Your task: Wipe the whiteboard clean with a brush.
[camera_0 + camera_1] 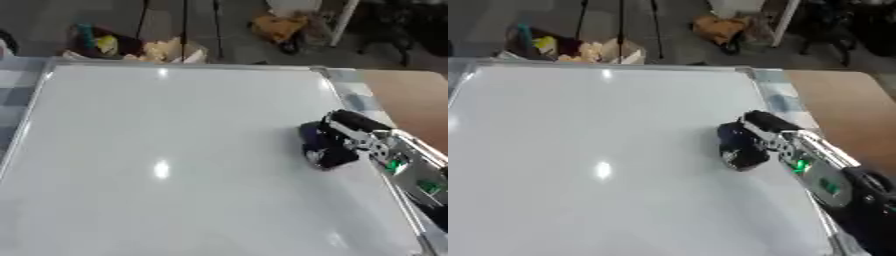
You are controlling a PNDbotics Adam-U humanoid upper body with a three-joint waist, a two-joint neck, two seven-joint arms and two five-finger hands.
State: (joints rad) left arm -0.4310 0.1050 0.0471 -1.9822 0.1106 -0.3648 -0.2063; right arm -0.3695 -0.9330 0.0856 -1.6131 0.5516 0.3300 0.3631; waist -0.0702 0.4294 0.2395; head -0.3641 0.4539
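The right hand [346, 135] blurs into a dark object [322, 147] whose shape is unclear.

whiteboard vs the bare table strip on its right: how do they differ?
The whiteboard is glossy white and mirrors the ceiling lights; the table is matte brown wood. The whiteboard has a metal rim; the table strip shows none. The right hand and its dark brush sit on the whiteboard, near its right edge; the table strip carries nothing visible. Both lie flat, side by side.

One whiteboard [157, 165], one brush [735, 145], one right hand [773, 134].
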